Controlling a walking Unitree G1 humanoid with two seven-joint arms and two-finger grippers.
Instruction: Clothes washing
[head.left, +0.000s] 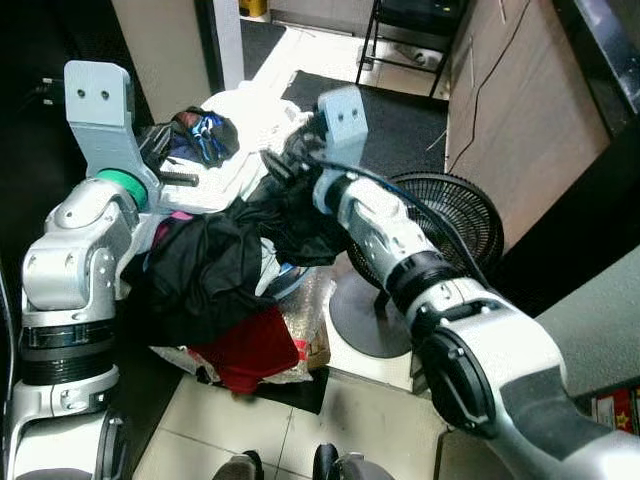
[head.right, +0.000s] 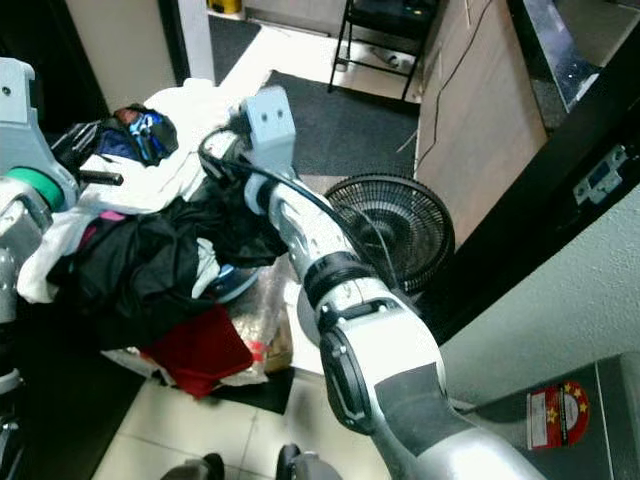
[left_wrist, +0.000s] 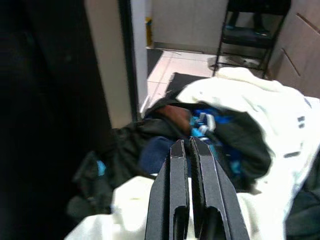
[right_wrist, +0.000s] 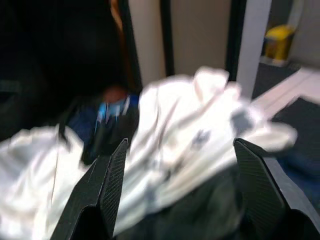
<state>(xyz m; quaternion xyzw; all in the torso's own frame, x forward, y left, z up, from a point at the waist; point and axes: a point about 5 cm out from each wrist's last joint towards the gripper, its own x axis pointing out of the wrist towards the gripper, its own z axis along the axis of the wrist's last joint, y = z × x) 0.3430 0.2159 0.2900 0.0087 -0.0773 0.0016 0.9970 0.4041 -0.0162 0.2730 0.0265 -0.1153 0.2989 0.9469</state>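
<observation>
now the laundry pile (head.left: 215, 265) sits on the floor left of the fan (head.left: 440, 215), white cloth (right_wrist: 190, 135) at its far side. right hand (right_wrist: 180, 175) spread wide over it; left hand (left_wrist: 189, 165) pressed narrow, empty.

Silver jointed arms with black bands; pale blue-grey wrist blocks, two screws each; green ring at left; black cable at right.

a home: tiled floor (head.left: 230, 425), a heap of clothes (head.left: 215, 265), a standing fan (head.left: 440, 215), wooden cabinets (head.left: 520, 120).
</observation>
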